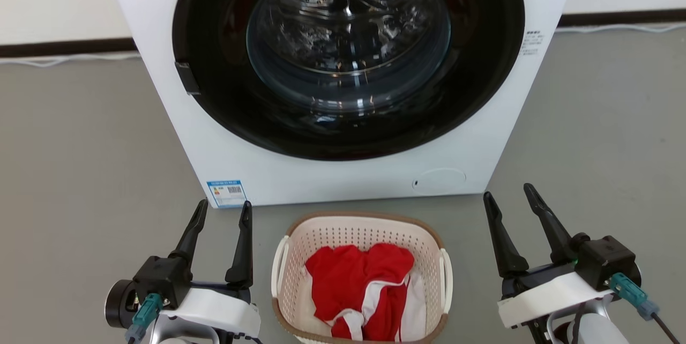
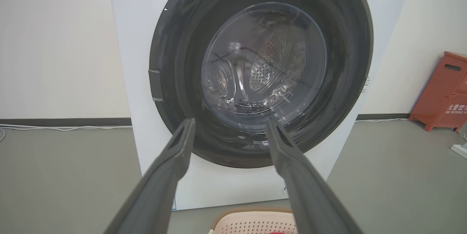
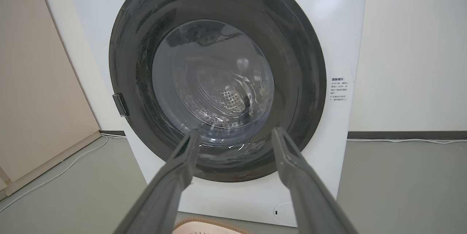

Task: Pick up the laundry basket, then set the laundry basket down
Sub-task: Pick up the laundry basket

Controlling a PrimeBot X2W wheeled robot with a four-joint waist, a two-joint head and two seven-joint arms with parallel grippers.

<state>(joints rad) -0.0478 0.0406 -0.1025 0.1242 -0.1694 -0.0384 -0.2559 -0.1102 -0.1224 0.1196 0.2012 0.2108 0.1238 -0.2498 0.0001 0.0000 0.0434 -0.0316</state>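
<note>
Grey floor (image 1: 80, 183), pale wall and dark skirting behind; white front-load washing machine (image 1: 332, 178) at the far side, with its round dark door facing the robot. The laundry basket (image 1: 353, 232) sits on the floor just near of the washer's base and looks apart from it. It is centred between the two arms and touches neither. Left fingers (image 1: 244, 237) are spread wide and empty, pointing far, just left of the basket. Right fingers (image 1: 498, 234) are likewise spread and empty, a bit further off on the right. Handling, my read: thin moulded plastic carrying only a few garments, so light. The perforated walls will likely flex if squeezed; the rim should be stiffer. It isn't fragile, but the smooth plastic could slip in a shallow pinch. Best hold is the left handle (image 1: 277, 269) and the right handle (image 1: 446, 274), one set of fingers on each. Lift evenly or it tips, since a one-sided grab would probably twist it. The cloth load is soft and may shift, though it adds little weight. Looks: cream, rounded-rectangular, rows of small holes in the walls, brown woven-look rim, white loop handles on the left and right sides. Inside are a red garment (image 1: 348, 274) with white trim and some white cloth (image 1: 417, 309) at the near right. The near edge is cut off by the head view.
</note>
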